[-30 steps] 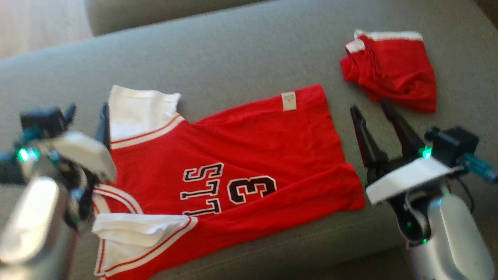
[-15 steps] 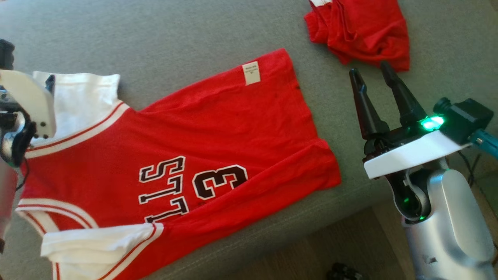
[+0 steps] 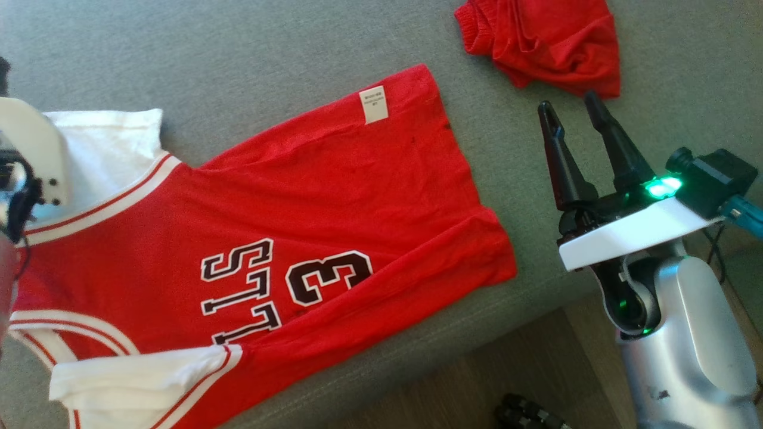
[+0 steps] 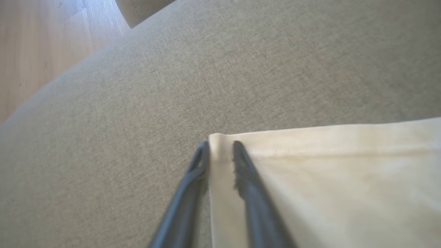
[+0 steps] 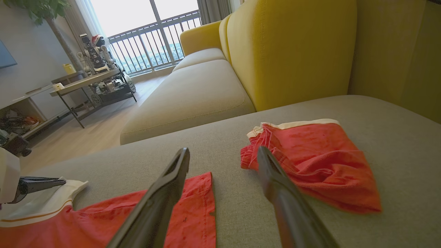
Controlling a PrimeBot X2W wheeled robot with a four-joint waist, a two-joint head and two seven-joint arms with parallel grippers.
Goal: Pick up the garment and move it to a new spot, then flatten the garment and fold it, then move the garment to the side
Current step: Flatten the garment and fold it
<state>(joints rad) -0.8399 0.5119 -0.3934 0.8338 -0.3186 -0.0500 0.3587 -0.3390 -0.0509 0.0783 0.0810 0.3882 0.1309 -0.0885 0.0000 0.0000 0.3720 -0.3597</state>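
A red jersey point(image 3: 310, 196) lies partly folded on the grey sofa point(image 3: 238, 59); the left pincer point(image 4: 221, 144) straddles its white sleeve point(image 4: 327, 179) corner (jaws narrowly parted), the right pincer point(image 3: 567, 102) spread beside red shorts point(image 3: 548, 42).

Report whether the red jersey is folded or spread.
Partly folded: the jersey lies on the sofa cushion with its near side over its front, part of its number and both white sleeves showing.

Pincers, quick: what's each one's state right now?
Left pincer: astride the white sleeve at its corner; grip cannot be told.
Right pincer: open, holding nothing.
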